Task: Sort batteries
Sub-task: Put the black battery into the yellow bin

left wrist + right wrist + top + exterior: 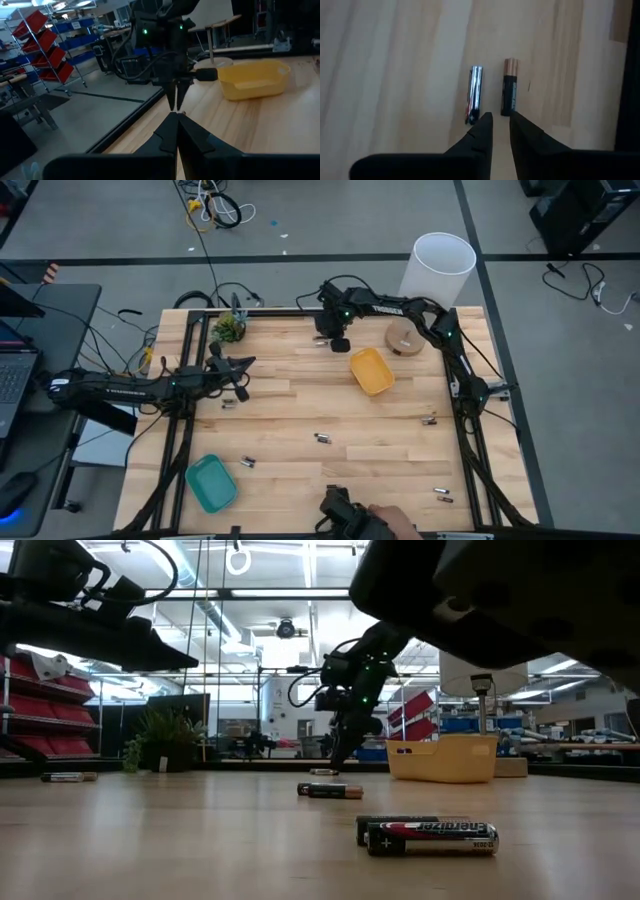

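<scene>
A wooden table is being viewed from above, with a white-shaded lamp standing near its far edge. The right arm is being extended along the far side of the table, and the left arm is being held out over the left side.

A yellow tray is lying near the far middle of the table, a teal tray near the front left corner, and the lamp's round wooden base beside the yellow tray. A small plant is standing at the far left edge.

The right gripper is being held low over the table, its fingers parted by only a narrow gap and nothing being gripped. Just ahead of the fingertips two batteries are lying side by side: a silvery battery and a dark battery with a copper end.

The left gripper is being held with its fingers pressed together and empty.

Other batteries are lying scattered: a pair at mid-table, one near the teal tray, one at the right edge, and two near the front right.
</scene>
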Controlling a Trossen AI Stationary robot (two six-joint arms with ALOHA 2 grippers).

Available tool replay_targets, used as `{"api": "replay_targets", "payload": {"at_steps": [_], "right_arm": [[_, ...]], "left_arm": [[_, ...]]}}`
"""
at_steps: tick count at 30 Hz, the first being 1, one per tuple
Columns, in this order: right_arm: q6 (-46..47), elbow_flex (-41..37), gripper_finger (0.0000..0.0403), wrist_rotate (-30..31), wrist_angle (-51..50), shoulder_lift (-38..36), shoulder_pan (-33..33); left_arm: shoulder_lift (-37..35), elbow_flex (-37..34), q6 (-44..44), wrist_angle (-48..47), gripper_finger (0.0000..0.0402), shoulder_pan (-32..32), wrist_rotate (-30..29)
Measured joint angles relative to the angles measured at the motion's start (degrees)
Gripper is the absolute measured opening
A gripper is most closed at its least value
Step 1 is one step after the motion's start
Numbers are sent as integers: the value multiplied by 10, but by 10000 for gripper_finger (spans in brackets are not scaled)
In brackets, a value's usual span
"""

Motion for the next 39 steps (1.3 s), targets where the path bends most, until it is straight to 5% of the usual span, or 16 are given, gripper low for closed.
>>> {"api": "replay_targets", "payload": {"at_steps": [8,16,28,34,39], "right_arm": [[3,0,39,-9,15,0,-14],[97,20,28,53,10,-3,1],[123,28,4,52,-30,-92,36],[130,29,0,47,-53,-135,27],[143,29,0,48,-102,-144,15]], "left_arm": [[1,0,-4,27,17,0,-2],[70,6,-68,69,17,44,-8],[264,109,-94,82,17,161,144],[392,176,-95,101,17,211,280],[507,236,-47,143,17,218,299]]}}
